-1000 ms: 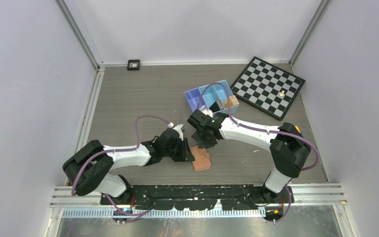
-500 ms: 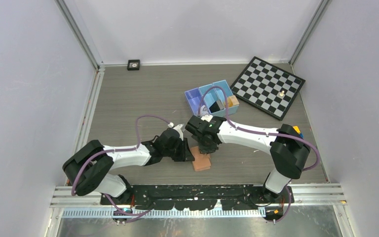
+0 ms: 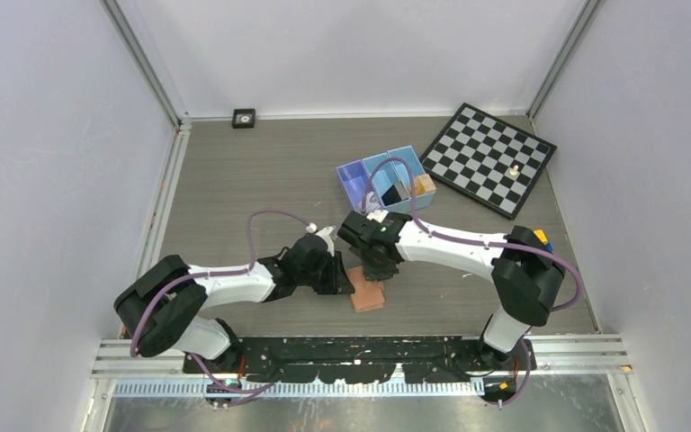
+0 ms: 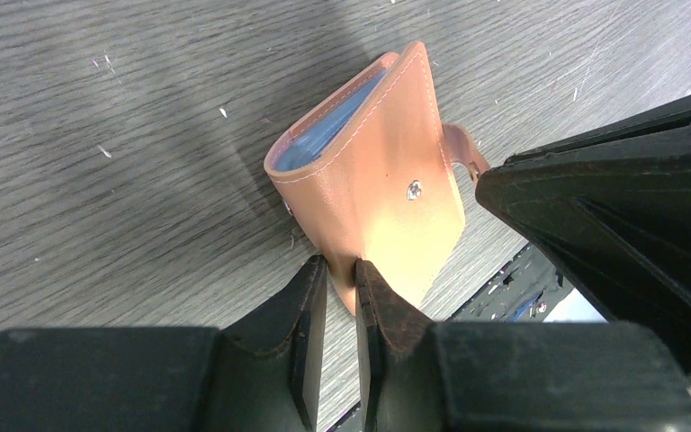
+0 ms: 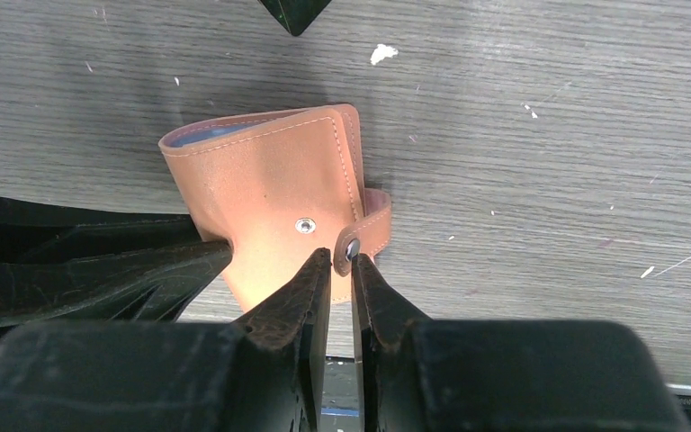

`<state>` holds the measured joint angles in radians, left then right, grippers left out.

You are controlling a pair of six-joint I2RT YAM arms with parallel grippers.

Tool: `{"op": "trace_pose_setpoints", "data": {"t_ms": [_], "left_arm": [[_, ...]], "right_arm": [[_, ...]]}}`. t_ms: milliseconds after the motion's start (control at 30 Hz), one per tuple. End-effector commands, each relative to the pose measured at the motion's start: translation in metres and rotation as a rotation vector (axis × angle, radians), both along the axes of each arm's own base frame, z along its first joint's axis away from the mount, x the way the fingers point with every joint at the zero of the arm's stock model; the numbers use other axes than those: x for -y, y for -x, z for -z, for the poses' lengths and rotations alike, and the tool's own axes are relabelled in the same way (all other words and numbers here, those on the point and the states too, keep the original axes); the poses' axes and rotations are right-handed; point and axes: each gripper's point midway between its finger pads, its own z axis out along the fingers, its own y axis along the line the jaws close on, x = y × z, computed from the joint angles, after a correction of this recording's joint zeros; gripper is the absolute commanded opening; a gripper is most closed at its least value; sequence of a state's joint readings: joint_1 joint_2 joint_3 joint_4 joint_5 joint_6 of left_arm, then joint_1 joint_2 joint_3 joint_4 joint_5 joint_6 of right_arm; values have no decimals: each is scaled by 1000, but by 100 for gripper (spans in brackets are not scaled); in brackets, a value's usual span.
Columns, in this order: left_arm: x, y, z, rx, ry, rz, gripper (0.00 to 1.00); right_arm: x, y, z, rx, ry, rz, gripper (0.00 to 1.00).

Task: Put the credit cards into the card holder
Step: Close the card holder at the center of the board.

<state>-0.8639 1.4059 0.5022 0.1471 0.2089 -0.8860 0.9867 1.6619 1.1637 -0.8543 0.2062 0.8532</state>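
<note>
The card holder [image 4: 369, 207]: salmon-tan leather-look cover, smooth, soft satin sheen, pale stitching along the edges. Its lining [image 4: 333, 126] is light blue and slick-looking. The snap stud [image 4: 414, 189] is small, shiny metal. The table [image 5: 549, 108]: grey wood-grain surface, matt, finely scratched, dotted with white flecks. The left gripper [image 4: 340, 265] and right gripper [image 5: 340, 259] have black matt plastic fingers, faintly ridged, with duller, scuffed pads. The bin [image 3: 353, 175] is blue plastic. The credit card [image 3: 393, 193] looks glossy black. The chessboard [image 3: 488, 157] shows a slight sheen. The arm shells [image 3: 234, 286] are smooth white plastic
</note>
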Motion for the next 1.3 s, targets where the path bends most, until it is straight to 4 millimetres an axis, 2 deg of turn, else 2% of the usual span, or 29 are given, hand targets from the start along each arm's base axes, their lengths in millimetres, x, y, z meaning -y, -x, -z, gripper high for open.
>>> {"op": "trace_pose_setpoints", "data": {"t_ms": [0,267,533,733,867,1100,1267], "left_arm": [[8,-6,-10,26,21,4,19],[8,-6,-11,27,21,5,19],[7,-6,-12,30,24,3,19],[6,-6,-13,32,23,1,19],[6,-6,-12,32,23,0,18],[6,-5,-10,25,20,1,18],[6,-6,-10,27,21,-1,17]], "right_arm": [[-16,-5,-8,24,-44,10,20],[-17,-3,-6,14,-44,7,20],[-7,-3,-4,20,6,25,19],[-7,-5,-5,29,11,32,13],[-7,-6,-7,36,6,35,1],[-14,-6,-9,59,-71,6,1],[-18,0,-2,35,-94,-51,0]]}}
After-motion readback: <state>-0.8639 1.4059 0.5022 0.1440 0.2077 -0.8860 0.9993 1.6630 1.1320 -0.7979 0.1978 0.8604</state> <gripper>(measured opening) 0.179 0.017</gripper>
